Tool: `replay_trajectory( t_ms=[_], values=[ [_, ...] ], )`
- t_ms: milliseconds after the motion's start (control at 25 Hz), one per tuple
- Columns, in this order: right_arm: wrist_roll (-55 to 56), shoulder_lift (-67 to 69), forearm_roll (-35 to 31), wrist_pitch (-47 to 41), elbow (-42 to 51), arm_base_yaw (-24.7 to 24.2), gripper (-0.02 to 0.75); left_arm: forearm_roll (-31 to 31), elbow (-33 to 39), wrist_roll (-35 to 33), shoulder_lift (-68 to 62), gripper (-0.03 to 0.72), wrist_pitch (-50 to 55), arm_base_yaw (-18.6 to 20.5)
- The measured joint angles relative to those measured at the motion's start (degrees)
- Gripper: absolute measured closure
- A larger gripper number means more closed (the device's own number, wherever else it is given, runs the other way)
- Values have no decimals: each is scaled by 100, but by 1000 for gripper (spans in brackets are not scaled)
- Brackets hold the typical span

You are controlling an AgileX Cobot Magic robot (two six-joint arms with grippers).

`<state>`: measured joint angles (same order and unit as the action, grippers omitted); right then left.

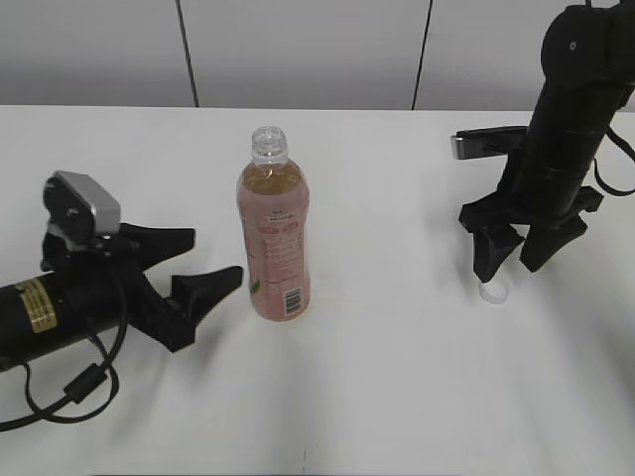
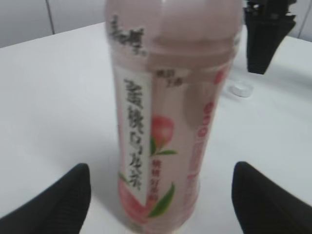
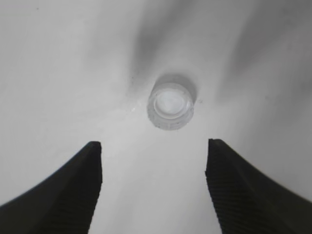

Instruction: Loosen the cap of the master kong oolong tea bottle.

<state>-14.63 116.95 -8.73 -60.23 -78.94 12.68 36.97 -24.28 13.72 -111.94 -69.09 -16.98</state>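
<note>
The oolong tea bottle [image 1: 274,233] stands upright on the white table with its neck open and no cap on it. Its pink label fills the left wrist view [image 2: 165,122]. The small white cap [image 1: 492,292] lies on the table at the right, open side up, and shows in the right wrist view [image 3: 170,106]. My left gripper [image 1: 203,260] is open and empty, just left of the bottle's base, jaws apart in the left wrist view [image 2: 161,195]. My right gripper [image 1: 516,260] is open and empty, pointing down just above the cap [image 3: 153,161].
The white table [image 1: 397,397] ends at a grey panelled wall [image 1: 298,50] at the back. The left arm's cable [image 1: 69,392] loops on the table at the front left. The right arm shows in the left wrist view [image 2: 265,34] behind the bottle.
</note>
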Motion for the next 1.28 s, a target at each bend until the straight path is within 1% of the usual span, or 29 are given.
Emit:
replay_trajectory(
  t_ms=[80, 240, 320, 400, 520, 680, 760, 840, 1000, 1200, 1280],
  values=[
    [41, 0, 0, -50, 0, 0, 234, -519, 236, 0, 207, 152, 6, 99],
    [134, 0, 0, -186, 0, 0, 234, -1989, 461, 96, 604, 158, 6, 374],
    [150, 0, 0, -235, 0, 0, 234, -2546, 461, 116, 734, 160, 0, 539],
    [150, 0, 0, -263, 0, 0, 234, -2903, 461, 131, 793, 162, -17, 781],
    [163, 0, -5, -278, 0, 0, 234, -2983, 464, 143, 793, 166, -19, 1219],
    [172, 0, -5, -278, 0, 0, 234, -2916, 464, 147, 793, 179, -19, 1889],
    [172, 0, -5, -278, 0, 0, 234, -2768, 464, 215, 797, 181, -19, 2176],
    [172, 0, -11, -273, 0, 0, 234, -2525, 470, 396, 819, 183, -19, 2351],
    [220, -30, -11, -273, 0, 0, 234, -2256, 470, 592, 870, 192, 263, 2389],
    [304, -369, -11, -234, 0, 0, 234, -2150, 467, 818, 1130, 194, 870, 2379],
    [351, -538, -11, -223, 0, 0, 234, -1815, 351, 848, 1288, 199, 1259, 2323]
  ],
)
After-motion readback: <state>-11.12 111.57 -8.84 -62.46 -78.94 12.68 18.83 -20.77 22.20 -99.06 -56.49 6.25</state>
